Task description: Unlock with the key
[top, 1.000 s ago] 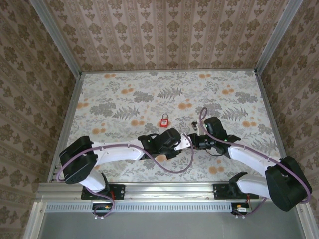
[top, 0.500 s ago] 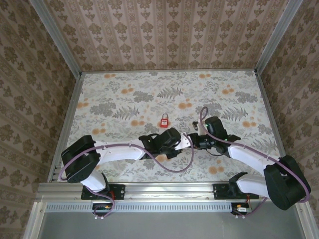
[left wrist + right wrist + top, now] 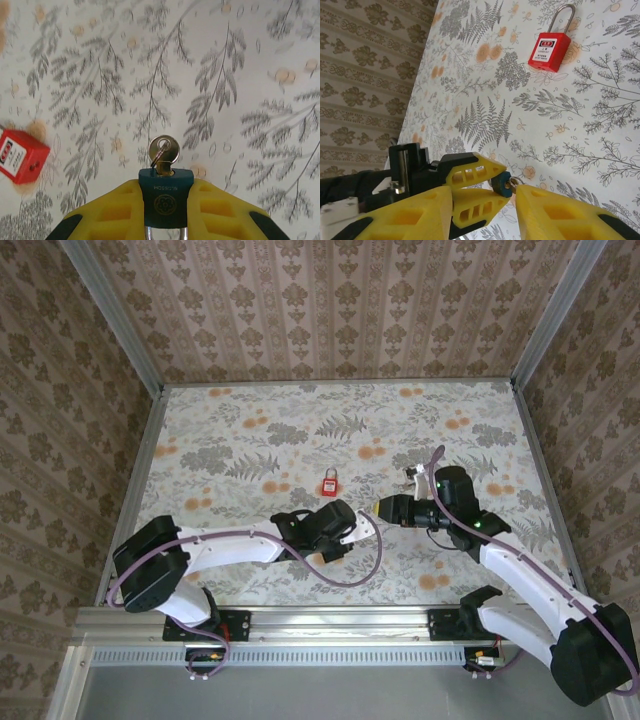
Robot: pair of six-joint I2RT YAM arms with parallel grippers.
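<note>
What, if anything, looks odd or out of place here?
Nothing is spilled or broken. One oddity: the left gripper pinches a dark green padlock with the key in its keyhole, while the red padlock lies flat nearby.

TWO ARMS, TIP TO TIP: The L arm (image 3: pixel 240 540) is seen folded at the elbow near its base, w/ the forearm laid out toward centre. The L gripper (image 3: pixel 366 527) is closed, its yellow fingers (image 3: pixel 110 215) pinched on a dark green padlock. The R arm (image 3: pixel 520 568) is extended from the opp. side, wrist turned toward the L one. The R gripper (image 3: pixel 386 509) is shown w/ fingers (image 3: pixel 560 215) parted, tips set just beside the L gripper's.
</note>
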